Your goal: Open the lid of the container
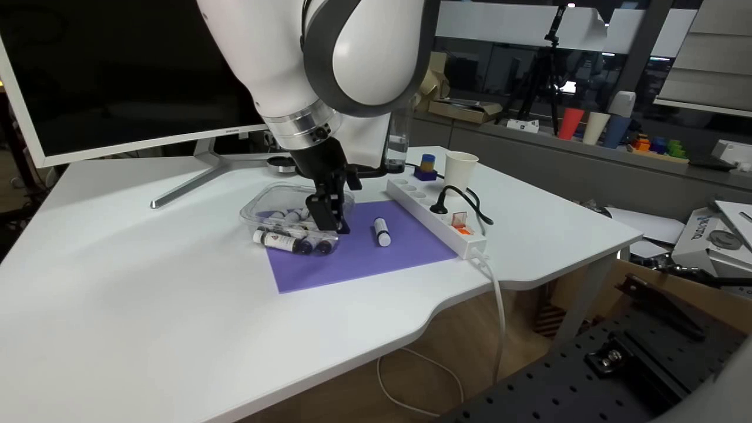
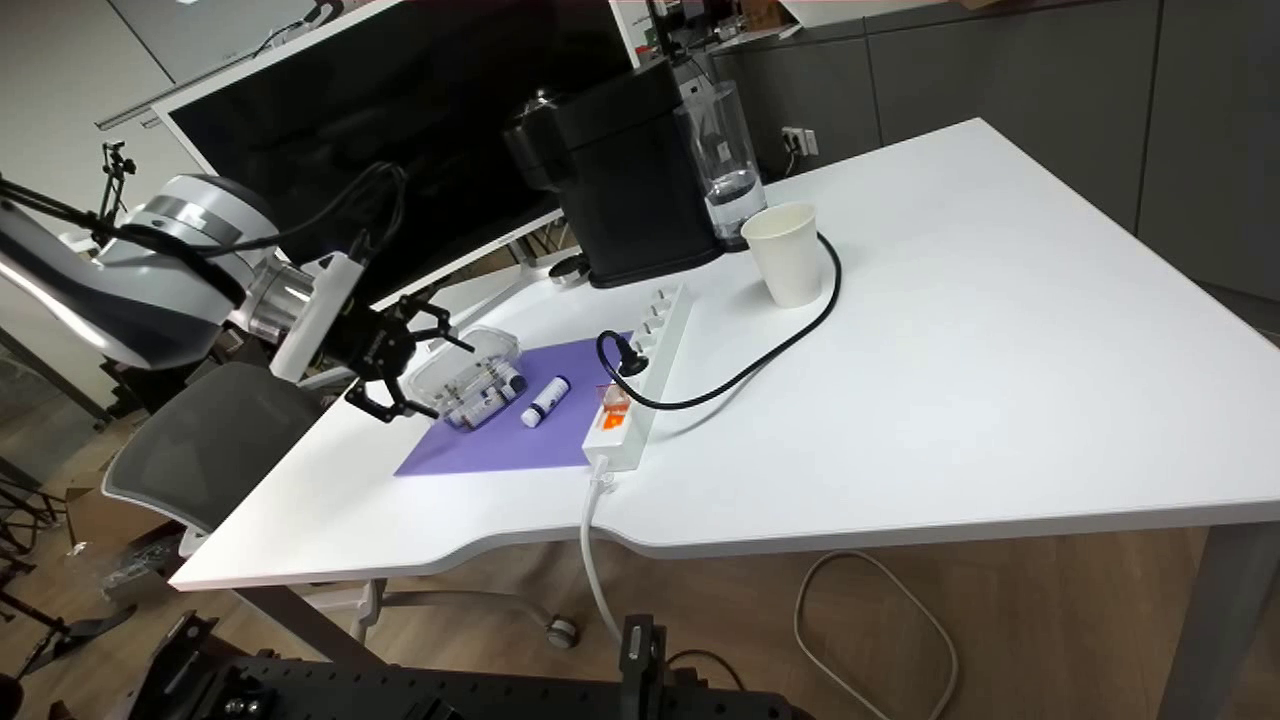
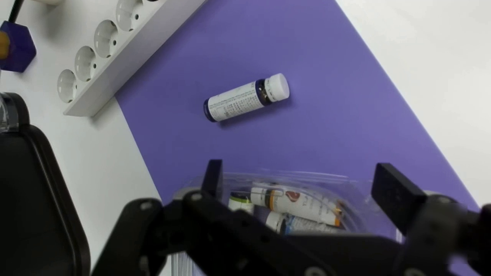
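Note:
The container is a small clear plastic tub with several white-labelled vials in it, at the edge of a purple mat. It shows in both exterior views (image 1: 258, 202) (image 2: 480, 345) and at the bottom of the wrist view (image 3: 353, 191). The lid is hard to tell apart from the clear tub walls. My gripper (image 1: 341, 200) is open, with nothing between its fingers. In the wrist view its fingertips (image 3: 303, 184) stand wide apart on either side of the tub's far part. In an exterior view the gripper (image 2: 453, 380) points at the tub; contact cannot be told.
A loose vial (image 1: 382, 231) lies on the purple mat (image 1: 352, 264). A white power strip (image 1: 435, 220) with a plug and cord borders the mat. A tall black box (image 2: 630, 180), a paper cup (image 2: 785, 255) and a large monitor (image 1: 129, 76) stand behind.

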You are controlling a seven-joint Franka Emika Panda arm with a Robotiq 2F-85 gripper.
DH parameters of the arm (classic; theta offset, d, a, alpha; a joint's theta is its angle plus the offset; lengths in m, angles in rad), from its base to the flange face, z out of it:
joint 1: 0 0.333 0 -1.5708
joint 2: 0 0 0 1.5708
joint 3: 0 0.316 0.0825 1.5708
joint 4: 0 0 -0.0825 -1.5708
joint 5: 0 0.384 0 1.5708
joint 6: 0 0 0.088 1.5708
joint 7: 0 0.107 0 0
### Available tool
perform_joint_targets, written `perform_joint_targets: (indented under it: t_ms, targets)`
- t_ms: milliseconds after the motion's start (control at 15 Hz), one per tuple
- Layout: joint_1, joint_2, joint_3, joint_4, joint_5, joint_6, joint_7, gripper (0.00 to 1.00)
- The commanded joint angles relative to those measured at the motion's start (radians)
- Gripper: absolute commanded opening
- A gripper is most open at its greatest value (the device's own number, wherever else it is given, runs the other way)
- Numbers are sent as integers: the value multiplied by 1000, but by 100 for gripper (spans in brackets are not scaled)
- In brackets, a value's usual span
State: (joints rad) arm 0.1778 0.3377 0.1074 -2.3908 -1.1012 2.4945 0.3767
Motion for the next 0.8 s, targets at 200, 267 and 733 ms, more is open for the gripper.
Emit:
perform_joint_targets:
  t_ms: [200,267,733]
  targets:
    - [15,-14,-16,16,-46,-2,71,100]
    - [17,-18,-19,17,-61,-4,89,100]
    - [14,-68,-19,20,-196,-11,254,100]
